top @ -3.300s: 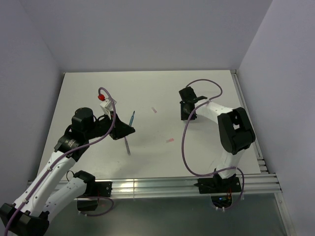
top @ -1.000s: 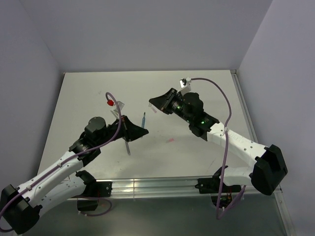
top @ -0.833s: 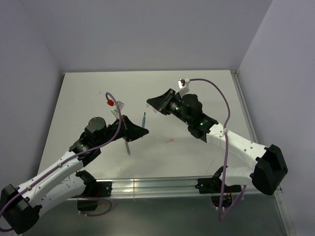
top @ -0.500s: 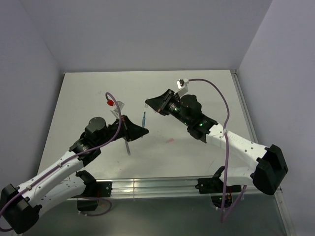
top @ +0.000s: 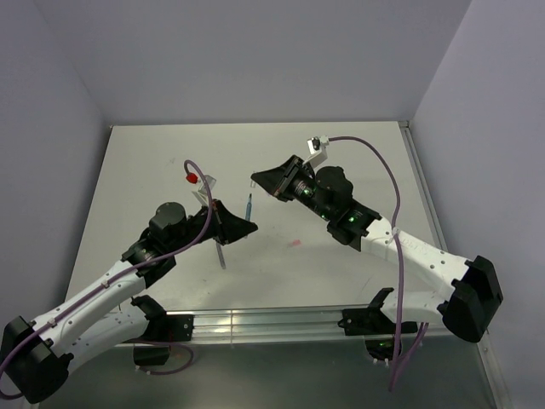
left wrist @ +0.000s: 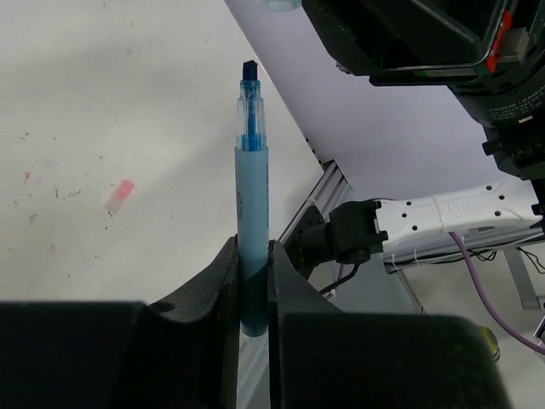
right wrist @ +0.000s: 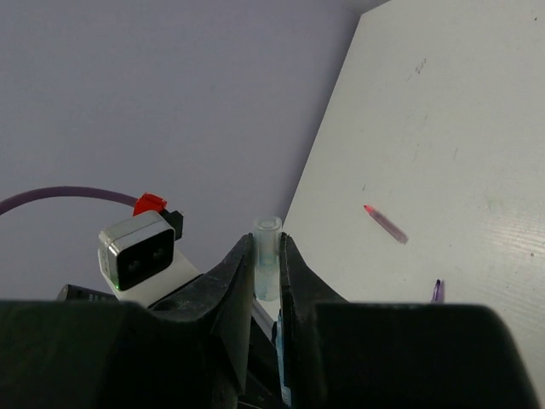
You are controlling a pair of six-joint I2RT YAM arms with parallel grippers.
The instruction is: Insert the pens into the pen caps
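**Step in hand:** bringing pen and cap together in mid-air, centre of the top view.
- Left gripper (left wrist: pixel 253 256): fingers pinching blue pen (left wrist: pixel 252 170), tip outward.
- Right gripper (right wrist: pixel 266 260): fingers pinching pale cap (right wrist: pixel 267 232), near the pen tip, not touching.
- Pink cap (left wrist: pixel 119 195), grey pen (top: pixel 220 254): lying on table (top: pixel 358 170).

**Next move, as judged:** line up the axes, then push the tip into the cap.

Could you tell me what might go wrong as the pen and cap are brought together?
The tip of the blue pen and the pale cap are apart and may not line up; a slanted approach could jam the tip on the rim. The left end effector grips the pen low, so a push could make it slide or tilt.
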